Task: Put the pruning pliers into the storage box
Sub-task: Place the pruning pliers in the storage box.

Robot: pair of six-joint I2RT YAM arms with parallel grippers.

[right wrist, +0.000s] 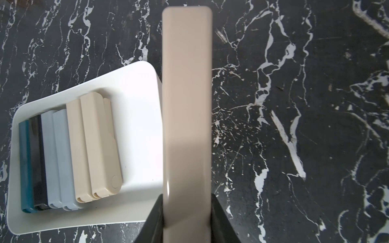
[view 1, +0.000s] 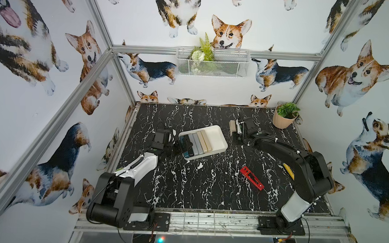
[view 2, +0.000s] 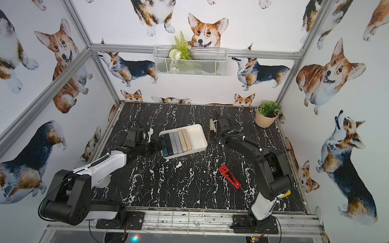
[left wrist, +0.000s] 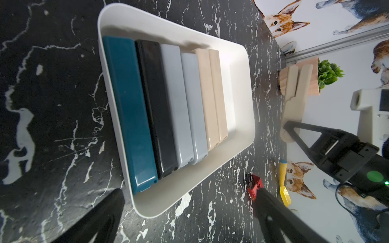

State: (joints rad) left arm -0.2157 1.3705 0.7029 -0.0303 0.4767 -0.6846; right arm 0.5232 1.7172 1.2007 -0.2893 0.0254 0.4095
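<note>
- The storage box (view 1: 214, 137) stands on the counter (view 1: 184, 191), near the middle and a little to the left.
- Six pruning pliers lie in it side by side, each touching the next: teal pliers (left wrist: 128, 117), black pliers (left wrist: 156, 111), grey pliers (left wrist: 176, 105), second grey pliers (left wrist: 192, 109), beige pliers (left wrist: 205, 98), second beige pliers (left wrist: 217, 96). Past the last one the floor of the box is bare.
- The right hand (right wrist: 187, 210) is closed on one end of the third beige pliers (right wrist: 187, 105), held above the counter just beside the bare end of the box. In the left wrist view its two handles are a little spread.
- The left hand (left wrist: 188, 190) is wide open and holds nothing, at the end of the box where the teal pliers lie.
- The red pliers (view 1: 251, 178) lie on the counter, well apart from the box, toward the front right.
- A yellow shovel (left wrist: 284, 185) lies by the right wall, partly hidden behind the right arm in both top views.
- A potted plant (view 1: 285, 116) stands in the back right corner.
- A wire basket (view 1: 227, 66) with greenery hangs on the back wall.
</note>
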